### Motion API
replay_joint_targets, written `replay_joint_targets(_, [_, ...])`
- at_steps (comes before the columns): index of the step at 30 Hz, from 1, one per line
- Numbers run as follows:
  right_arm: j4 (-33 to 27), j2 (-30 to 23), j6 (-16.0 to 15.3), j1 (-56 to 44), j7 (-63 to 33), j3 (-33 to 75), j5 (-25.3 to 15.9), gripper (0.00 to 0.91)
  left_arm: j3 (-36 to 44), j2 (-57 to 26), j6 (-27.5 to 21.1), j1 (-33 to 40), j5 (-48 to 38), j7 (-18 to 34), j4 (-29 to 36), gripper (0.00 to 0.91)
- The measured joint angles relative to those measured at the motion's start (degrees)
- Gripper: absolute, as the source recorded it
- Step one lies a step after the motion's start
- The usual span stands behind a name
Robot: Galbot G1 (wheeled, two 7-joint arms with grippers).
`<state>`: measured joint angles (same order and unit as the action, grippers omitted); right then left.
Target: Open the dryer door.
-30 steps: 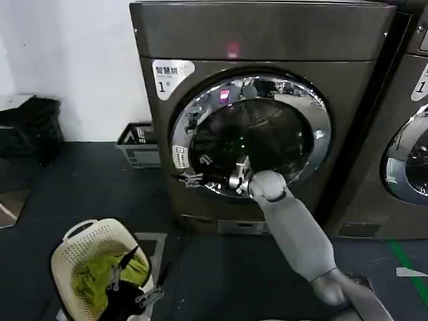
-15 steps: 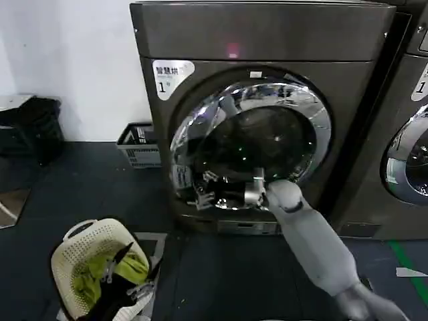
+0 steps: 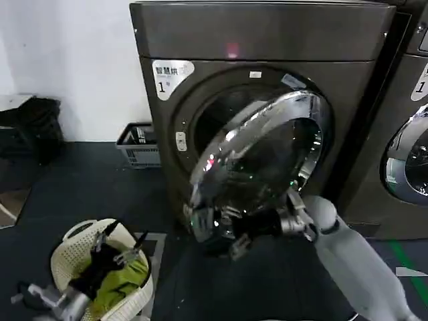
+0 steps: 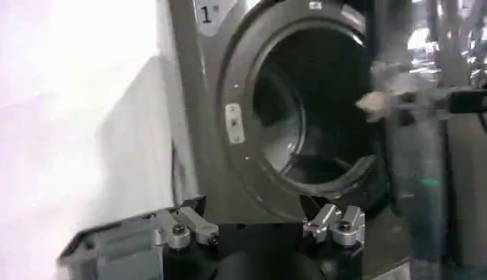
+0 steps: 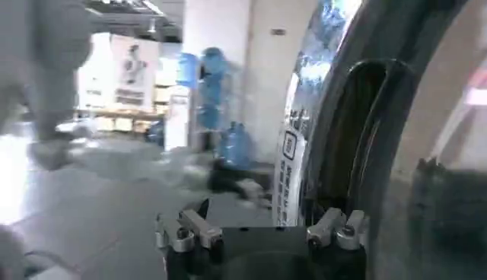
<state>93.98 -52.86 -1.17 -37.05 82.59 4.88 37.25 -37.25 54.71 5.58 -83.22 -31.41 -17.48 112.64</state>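
Observation:
The dryer (image 3: 261,40), dark grey-brown with a white label "1", stands straight ahead. Its dryer door (image 3: 261,160), chrome-ringed with dark glass, hangs swung out about halfway, hinged on the right, baring the drum opening (image 3: 214,114). My right gripper (image 3: 221,234) sits at the door's lower free edge, fingers spread. In the right wrist view the door's rim (image 5: 342,114) runs just past one finger of the right gripper (image 5: 262,228), with nothing clamped between them. My left gripper (image 3: 117,244) hovers open over the basket. In the left wrist view, the left gripper (image 4: 262,228) faces the drum opening (image 4: 312,114).
A cream laundry basket (image 3: 73,247) with green clothes (image 3: 117,284) sits on the dark floor at the front left. A grey crate (image 3: 137,144) stands beside the dryer's left side. A neighbouring machine (image 3: 408,134) stands on the right, and a black bag (image 3: 30,127) lies far left.
The door has swung from shut to about half open. My right gripper came back toward me with its lower edge. My left arm rose over the basket.

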Motion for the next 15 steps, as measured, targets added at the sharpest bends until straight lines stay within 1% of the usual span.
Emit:
replay_joint_targets(3, [1.54,1.97,1.22,-1.96,0.36,0.97,0.17,0.907,3.1,-4.04,0.59,4.21,-4.54,0.02,-2.91,0.907])
replay_joint_targets(7, [3.64,4.76,4.52,-4.97,0.72,2.83,0.33,0.907,8.65,-8.1,0.26,11.11,-7.11,-0.09,-6.53,0.907])
replay_joint_targets(11, [5.66,7.27,6.54,-8.43,0.87,5.17,0.83,0.907,13.86,-9.78,0.15,16.74,-8.65,-0.95,-9.43,0.907])
replay_joint_targets(15, [7.35,9.06,8.32,-12.35,0.99,8.31,1.58,0.907,18.67,-10.37,1.6,21.36,-9.37,-2.06,-11.87,0.907])
